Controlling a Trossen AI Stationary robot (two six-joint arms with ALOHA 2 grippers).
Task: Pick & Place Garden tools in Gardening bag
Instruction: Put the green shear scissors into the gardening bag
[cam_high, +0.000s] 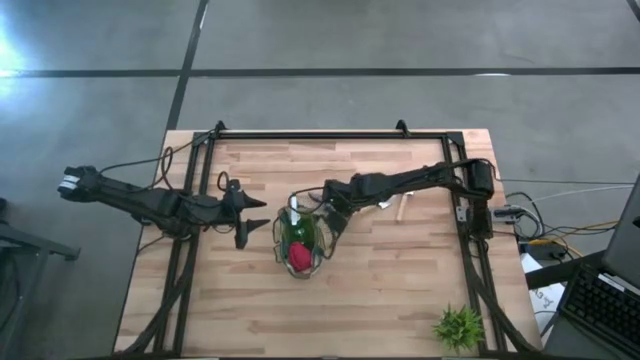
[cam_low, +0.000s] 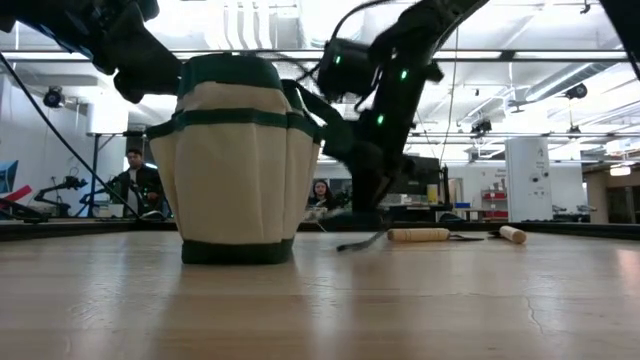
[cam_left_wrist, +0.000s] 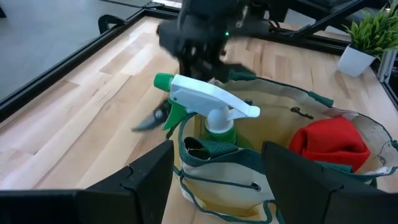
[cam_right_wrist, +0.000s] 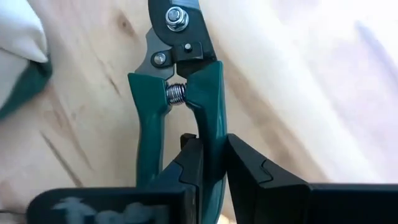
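Green-handled shears (cam_right_wrist: 180, 118) fill the right wrist view, one of their two handles pinched between the right gripper (cam_right_wrist: 211, 168) fingers, which are closed narrowly on it, with the spring and pivot bolt showing beyond. From above, that right gripper (cam_high: 330, 205) sits at the two o'clock edge of the gardening bag (cam_high: 300, 243), near the middle of the table (cam_high: 400, 290). The bag stands upright, with a white-and-green spray bottle (cam_left_wrist: 208, 106) and a red piece (cam_left_wrist: 329, 143) inside. In the low view the shears reach down to the table beside the bag (cam_low: 238, 170).

At the bag's nine o'clock side, the left gripper (cam_high: 262, 218) hovers, its fingers (cam_left_wrist: 149, 177) spread wide apart and holding nothing. A wooden-handled tool (cam_high: 400, 208) lies on the table at three o'clock from the bag, just past the right arm. At four o'clock, by the table's corner, stands a small leafy plant (cam_high: 460, 327).
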